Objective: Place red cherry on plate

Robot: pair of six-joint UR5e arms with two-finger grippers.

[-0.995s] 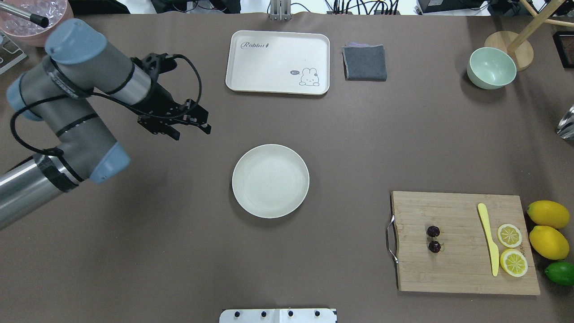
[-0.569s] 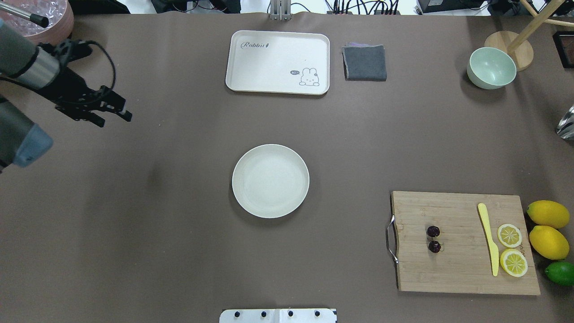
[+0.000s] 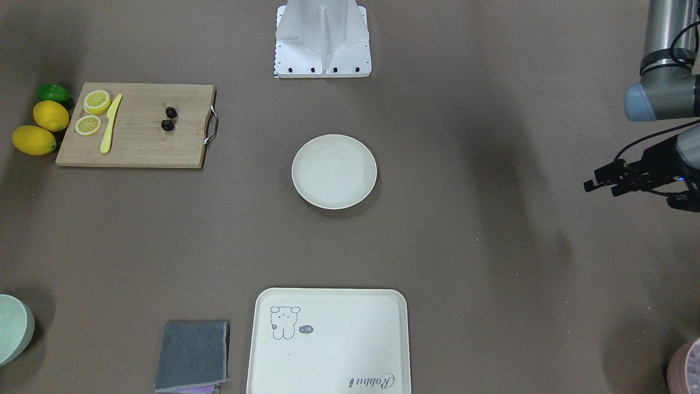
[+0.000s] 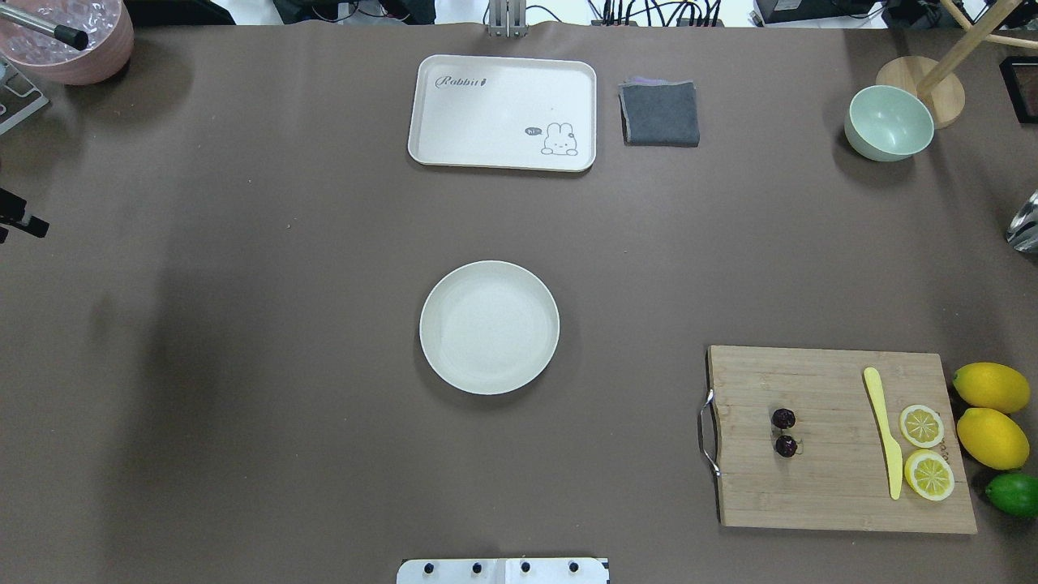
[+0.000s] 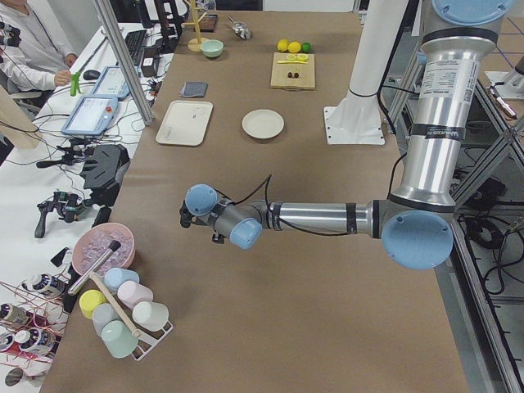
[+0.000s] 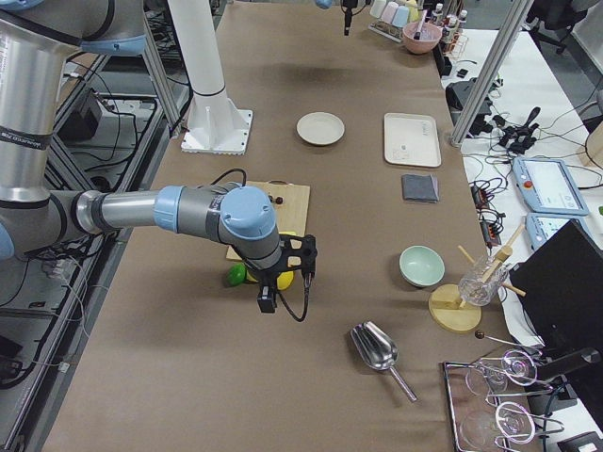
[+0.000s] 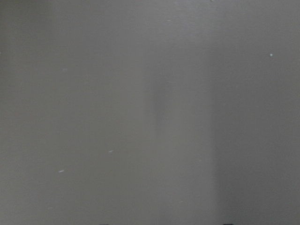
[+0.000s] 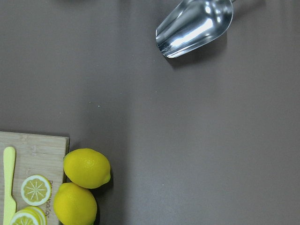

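Double red cherry (image 4: pixel 784 431) lies mid board (image 4: pixel 835 487), far from plate (image 4: pixel 489 327); left fingers (image 3: pixel 590 185) apart, empty (right fingers (image 6: pixel 267 299) unclear).

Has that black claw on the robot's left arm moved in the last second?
Yes. In the overhead view the left gripper has drawn back leftward, away from the plate, to the picture's left edge.

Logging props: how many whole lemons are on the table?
2. One lemon lies off the cutting board's right edge in the overhead view; the other lemon beside it, next to the lime. None appears hidden.
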